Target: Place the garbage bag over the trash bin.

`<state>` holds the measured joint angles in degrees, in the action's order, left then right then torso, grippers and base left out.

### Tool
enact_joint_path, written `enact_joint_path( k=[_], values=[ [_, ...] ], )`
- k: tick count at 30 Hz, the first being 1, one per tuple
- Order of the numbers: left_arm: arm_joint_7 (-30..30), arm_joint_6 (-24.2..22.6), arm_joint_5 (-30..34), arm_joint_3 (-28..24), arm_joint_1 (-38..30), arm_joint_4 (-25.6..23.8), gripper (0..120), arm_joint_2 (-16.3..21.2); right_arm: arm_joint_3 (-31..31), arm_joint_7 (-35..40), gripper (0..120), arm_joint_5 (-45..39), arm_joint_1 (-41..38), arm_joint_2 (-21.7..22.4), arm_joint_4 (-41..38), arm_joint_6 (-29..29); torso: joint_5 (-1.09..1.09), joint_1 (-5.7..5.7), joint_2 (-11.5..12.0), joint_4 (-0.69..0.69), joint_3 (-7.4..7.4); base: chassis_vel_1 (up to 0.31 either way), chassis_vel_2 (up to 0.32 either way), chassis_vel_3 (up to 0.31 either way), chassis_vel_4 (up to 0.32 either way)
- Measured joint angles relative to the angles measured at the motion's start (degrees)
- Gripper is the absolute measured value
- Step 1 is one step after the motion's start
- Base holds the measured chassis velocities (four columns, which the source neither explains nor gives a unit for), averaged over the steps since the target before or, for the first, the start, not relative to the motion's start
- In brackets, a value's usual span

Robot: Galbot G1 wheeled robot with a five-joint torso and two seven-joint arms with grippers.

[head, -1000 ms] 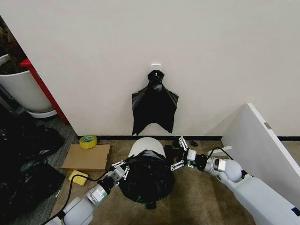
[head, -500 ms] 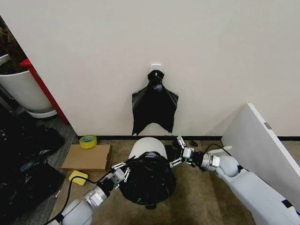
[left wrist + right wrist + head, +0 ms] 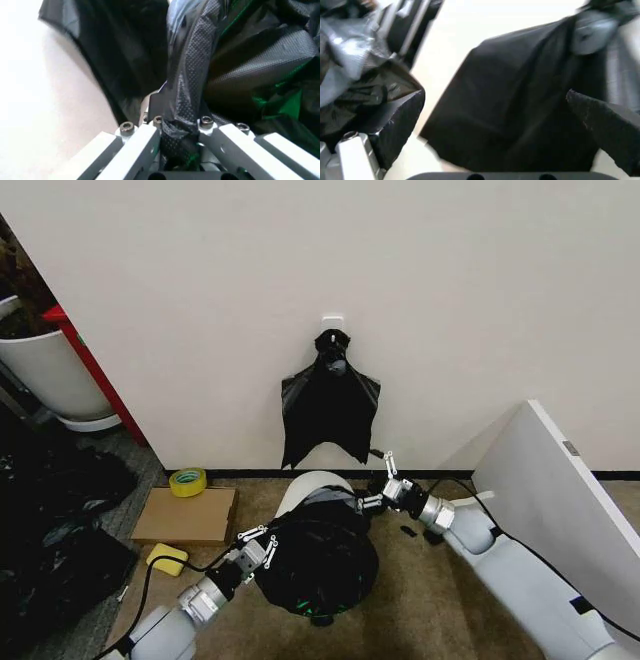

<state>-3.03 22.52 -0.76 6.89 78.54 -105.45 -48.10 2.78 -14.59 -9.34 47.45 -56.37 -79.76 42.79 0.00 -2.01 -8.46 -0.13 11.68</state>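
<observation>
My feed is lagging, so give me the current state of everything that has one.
garbage bag: pulled partly over the bin, far part uncovered
trash bin: standing upright on the floor, white top showing
left end effector: shut on the bag's edge
right end effector: open, at the bag's far edge
tape roll: lying flat on the cardboard

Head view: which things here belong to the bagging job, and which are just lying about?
In the job:
garbage bag
trash bin
left hand, clamped on the bag
right hand at the bag's far edge

Lying about:
black bag on the wall hook
tape roll
cardboard
yellow sponge
planter pot
</observation>
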Motion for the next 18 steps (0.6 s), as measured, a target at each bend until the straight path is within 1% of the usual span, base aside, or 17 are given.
enact_joint_path(
  k=[1, 3, 5, 7, 8, 11, 14, 16, 18],
  values=[
    [0.0, 0.0, 0.0, 0.0, 0.0, 0.0, 0, 0.0, 0.0, 0.0, 100, 0.0, 0.0, 0.0, 0.0, 0.0, 0.00, 0.00, 0.0, 0.00, 0.00, 0.000, 0.000, 0.000, 0.000],
    [-1.4, -2.0, 2.2, -0.2, -0.3, 0.3, 0, -0.5, 0.0, 4.8, 100, -1.1, 1.7, 0.6, -2.4, -1.5, 0.01, 0.00, 0.0, -0.01, 0.00, 0.000, 0.000, 0.000, 0.000],
    [-3.0, -4.5, 5.6, -0.6, -0.6, 0.3, 0, -1.1, -0.1, 11.2, 100, -1.8, 4.0, 2.1, -5.6, -4.7, 0.00, 0.00, 0.0, -0.02, 0.00, 0.000, 0.000, 0.000, 0.000],
    [-3.7, -6.3, 8.5, -0.9, -0.8, 0.2, 0, -1.5, -0.2, 14.4, 100, -2.3, 5.6, 3.6, -7.9, -7.5, 0.01, 0.00, 0.0, -0.03, 0.00, 0.000, 0.000, 0.000, 0.000],
    [-3.7, -6.3, 8.5, -0.9, -0.8, 0.2, 0, -1.5, -0.2, 14.4, 100, -2.3, 5.6, 3.6, -7.9, -7.5, 0.01, 0.00, 0.0, -0.03, 0.00, 0.000, 0.000, 0.000, 0.000],
    [-3.8, -7.1, 10.2, -1.2, -1.0, -0.2, 0, -1.7, -0.6, 15.3, 100, -1.4, 6.5, 5.7, -8.5, -10.1, -0.01, 0.00, 0.0, -0.03, 0.00, 0.000, 0.000, 0.000, 0.000],
    [-4.7, -8.4, 11.5, -1.2, -1.1, -1.1, 0, -1.8, -1.6, 17.1, 100, 1.2, 6.9, 6.0, -8.4, -10.8, 0.02, 0.00, 0.0, -0.02, 0.00, 0.000, 0.000, 0.000, 0.000],
    [-4.8, -8.5, 11.6, -1.2, -1.1, -1.1, 0, -1.8, -1.6, 17.4, 100, 1.3, 7.0, 6.0, -8.6, -10.9, 0.02, 0.00, 0.0, -0.01, 0.00, 0.000, 0.000, 0.000, 0.000],
    [-7.5, -10.9, 14.4, -1.0, -1.0, -2.5, 0, -2.3, -1.7, 20.4, 100, -0.3, 8.7, 6.5, -12.9, -12.7, 0.01, 0.00, 0.0, -0.01, 0.00, 0.000, 0.000, 0.000, 0.000]
  ],
)
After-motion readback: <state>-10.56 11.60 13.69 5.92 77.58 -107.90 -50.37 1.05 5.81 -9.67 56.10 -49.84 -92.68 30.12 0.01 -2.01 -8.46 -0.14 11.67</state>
